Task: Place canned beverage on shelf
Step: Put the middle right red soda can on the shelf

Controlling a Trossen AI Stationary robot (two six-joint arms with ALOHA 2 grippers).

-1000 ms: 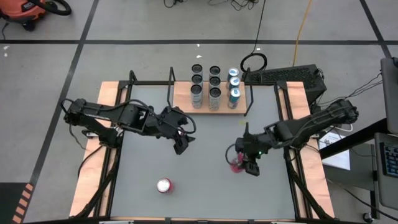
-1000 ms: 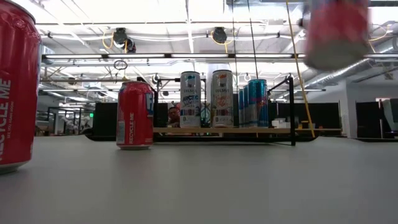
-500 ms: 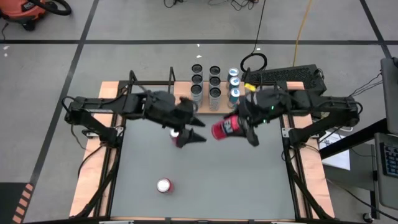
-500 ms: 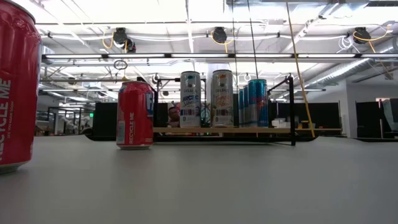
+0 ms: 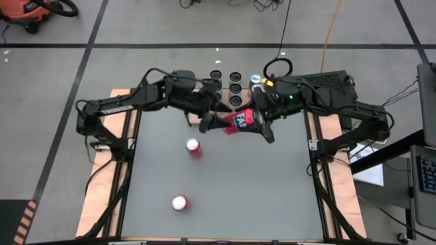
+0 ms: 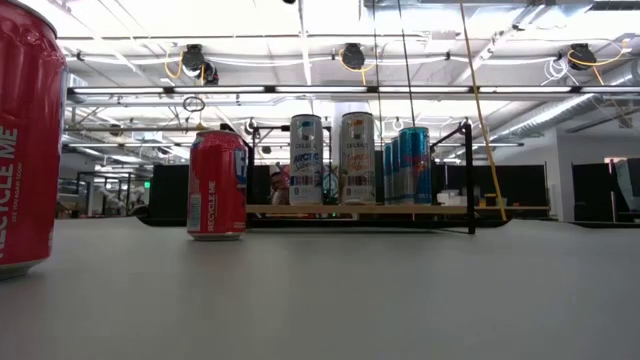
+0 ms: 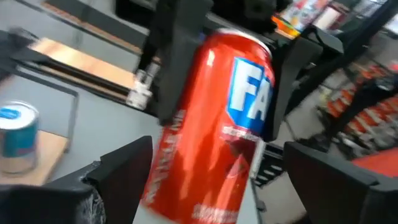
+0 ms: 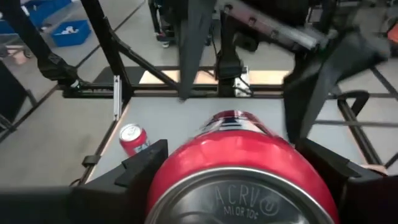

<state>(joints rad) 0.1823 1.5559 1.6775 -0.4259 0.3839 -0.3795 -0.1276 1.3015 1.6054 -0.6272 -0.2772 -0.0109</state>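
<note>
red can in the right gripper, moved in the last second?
Yes. The right gripper has carried the red can off the near table area toward the shelf, where the open left gripper meets it.

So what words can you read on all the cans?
"RECYCLE ME" runs up the side of the red can standing on the table.
"CLE ME" shows on the nearest red can, cut off by the picture's edge.
"FA" in white letters is on the red can held by the right gripper.
Its lid lettering is blurred, roughly "ACRV".
"CELSIUS" and "ARCTIC" can be read on the cans on the shelf.
</note>
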